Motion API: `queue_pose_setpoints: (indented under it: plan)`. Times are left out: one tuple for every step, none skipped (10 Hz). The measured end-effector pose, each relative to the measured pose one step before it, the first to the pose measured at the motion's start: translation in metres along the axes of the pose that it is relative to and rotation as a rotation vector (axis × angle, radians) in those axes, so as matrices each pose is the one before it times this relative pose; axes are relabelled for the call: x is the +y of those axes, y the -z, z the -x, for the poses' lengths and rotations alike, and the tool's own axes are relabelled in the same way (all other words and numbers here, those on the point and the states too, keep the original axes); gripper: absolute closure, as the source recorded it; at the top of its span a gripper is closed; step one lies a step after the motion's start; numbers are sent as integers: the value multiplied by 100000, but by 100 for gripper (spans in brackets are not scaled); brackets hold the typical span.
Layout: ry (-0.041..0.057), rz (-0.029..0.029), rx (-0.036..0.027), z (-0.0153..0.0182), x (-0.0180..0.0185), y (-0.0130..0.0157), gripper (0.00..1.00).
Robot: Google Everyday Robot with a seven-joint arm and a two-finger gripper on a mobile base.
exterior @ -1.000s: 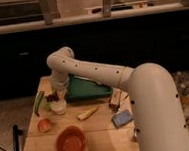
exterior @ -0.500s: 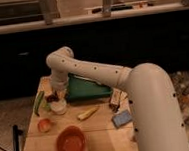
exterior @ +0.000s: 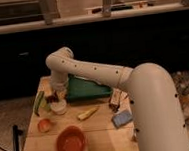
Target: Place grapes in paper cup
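**Over the paper cup [exterior: 58,109]**

Your gripper [exterior: 56,96] hangs just above it, grapes [exterior: 52,98] dark at its tip; you cannot tell if it is clamped or spread. Released off-centre, the bunch could catch the rim and tip the cup. A green tray [exterior: 86,88] crowds one side; open desk [exterior: 104,137] lies toward the orange bowl [exterior: 71,142].

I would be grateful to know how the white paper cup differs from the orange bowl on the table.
The paper cup is white, while the orange bowl is orange-red. The paper cup is much smaller than the orange bowl. The paper cup stands farther back, just under the gripper, while the orange bowl sits near the front edge, apart from the gripper. Both are round, upright and rest on the wooden table.
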Motion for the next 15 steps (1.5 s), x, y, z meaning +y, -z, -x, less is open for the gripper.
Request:
queue_pose_setpoints:
  plan:
    - [48, -20, 45, 10, 27, 41, 35]
    - [82, -19, 94, 10, 19, 48, 26]
    - [10, -37, 101, -34, 38, 63, 20]
    - [63, -86, -18, -3, 2, 62, 20]
    - [29, -53, 6, -17, -10, 40, 20]
    - [61, -65, -30, -10, -35, 40, 20]
    - [27, 3, -96, -38, -35, 73, 20]
    - [83, 42, -11, -13, -56, 50, 20]
    - [122, 119, 57, 7, -57, 68, 20]
    - [112, 84, 36, 10, -51, 96, 20]
    - [77, -87, 105, -18, -82, 160, 20]
    - [88, 111, 87, -6, -3, 104, 20]
    - [128, 91, -9, -13, -23, 90, 20]
    - [145, -23, -134, 3, -34, 62, 20]
    - [70, -74, -113, -6, -25, 45, 20]
